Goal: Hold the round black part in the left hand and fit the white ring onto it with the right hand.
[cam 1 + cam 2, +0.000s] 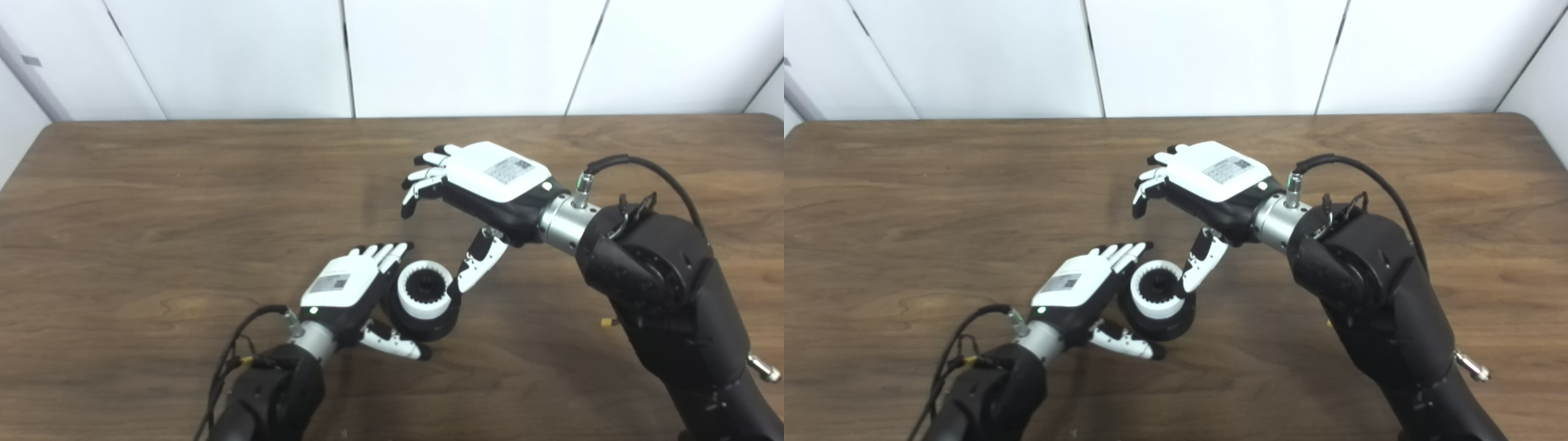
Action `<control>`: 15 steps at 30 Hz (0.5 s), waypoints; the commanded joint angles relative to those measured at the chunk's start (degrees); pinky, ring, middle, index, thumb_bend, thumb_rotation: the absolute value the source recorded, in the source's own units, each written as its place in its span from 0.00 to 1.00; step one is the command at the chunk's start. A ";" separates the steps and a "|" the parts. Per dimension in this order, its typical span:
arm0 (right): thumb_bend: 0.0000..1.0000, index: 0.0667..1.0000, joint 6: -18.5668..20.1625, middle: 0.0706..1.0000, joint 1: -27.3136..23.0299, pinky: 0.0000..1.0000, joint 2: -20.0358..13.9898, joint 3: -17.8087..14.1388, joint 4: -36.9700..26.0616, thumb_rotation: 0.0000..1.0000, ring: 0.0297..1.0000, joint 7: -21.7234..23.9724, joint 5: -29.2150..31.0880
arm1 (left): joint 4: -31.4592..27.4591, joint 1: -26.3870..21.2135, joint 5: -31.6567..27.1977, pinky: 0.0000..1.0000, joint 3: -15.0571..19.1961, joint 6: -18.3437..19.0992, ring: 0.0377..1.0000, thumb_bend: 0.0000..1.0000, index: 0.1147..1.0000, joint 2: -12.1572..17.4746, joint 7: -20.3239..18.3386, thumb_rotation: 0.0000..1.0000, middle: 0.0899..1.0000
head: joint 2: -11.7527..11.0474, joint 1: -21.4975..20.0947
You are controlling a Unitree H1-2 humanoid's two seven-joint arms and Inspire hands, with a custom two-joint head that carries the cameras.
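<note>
The round black part (432, 329) rests on the table, standing upright. My left hand (346, 288) is open beside it, with the fingers straight at its far left side and the thumb under its near edge. The white ring (421, 306), toothed on the inside, sits on top of the black part; it also shows in the right eye view (1151, 307). My right hand (490, 184) hovers above and to the right, open, with fingers spread and curled down. Its thumb (474, 263) reaches down and touches the ring's right rim.
The brown wooden table (184, 196) runs to a white panelled wall at the back. My right forearm (661, 288) and its cable take up the right near side. My left forearm (269, 392) comes in at the bottom left.
</note>
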 commanded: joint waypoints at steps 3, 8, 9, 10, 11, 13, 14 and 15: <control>1.00 0.71 0.09 0.86 -2.01 1.00 0.56 -1.10 0.29 0.26 0.96 -2.55 0.23 | -3.64 -0.40 0.62 1.00 2.24 3.05 1.00 1.00 1.00 1.78 -8.22 0.38 1.00 | -0.29 0.59; 1.00 0.74 0.41 0.87 -1.84 1.00 0.29 -1.64 0.93 0.25 0.96 -2.92 0.63 | -7.57 -1.04 1.04 1.00 4.82 3.28 1.00 1.00 1.00 1.60 -14.02 0.40 1.00 | -0.62 1.40; 1.00 0.74 0.49 0.87 -1.75 1.00 0.22 -1.84 1.09 0.25 0.96 -3.02 0.68 | -8.44 -1.22 1.59 1.00 5.40 3.32 1.00 1.00 1.00 1.41 -15.19 0.41 1.00 | -0.73 1.77; 1.00 0.74 0.52 0.88 -1.69 1.00 0.17 -1.97 1.19 0.24 0.96 -3.10 0.71 | -9.03 -1.32 2.06 1.00 5.81 3.33 1.00 1.00 1.00 1.25 -16.06 0.40 1.00 | -0.73 1.77; 1.00 0.74 0.50 0.88 -1.60 1.00 0.10 -2.11 1.30 0.24 0.96 -3.24 0.73 | -9.65 -1.38 2.41 1.00 6.35 3.34 1.00 1.00 1.00 1.05 -16.84 0.40 1.00 | -0.84 2.05; 1.00 0.74 0.29 0.87 -1.26 1.00 -0.23 -2.59 1.47 0.24 0.96 -3.73 1.30 | -10.88 -1.42 3.01 1.00 7.45 3.33 1.00 1.00 1.00 0.91 -18.34 0.40 1.00 | -1.07 2.38; 1.00 0.74 0.19 0.87 -0.96 1.00 -0.56 -2.96 1.45 0.25 0.96 -4.01 1.79 | -11.52 -1.29 2.95 1.00 8.04 3.18 1.00 1.00 1.00 1.16 -18.63 0.41 1.00 | -1.31 2.66; 1.00 0.74 0.09 0.87 -0.55 1.00 -0.98 -3.44 1.36 0.26 0.96 -4.31 2.33 | -12.37 -0.87 2.14 1.00 9.10 3.13 1.00 1.00 1.00 1.46 -18.58 0.42 1.00 | -1.39 2.69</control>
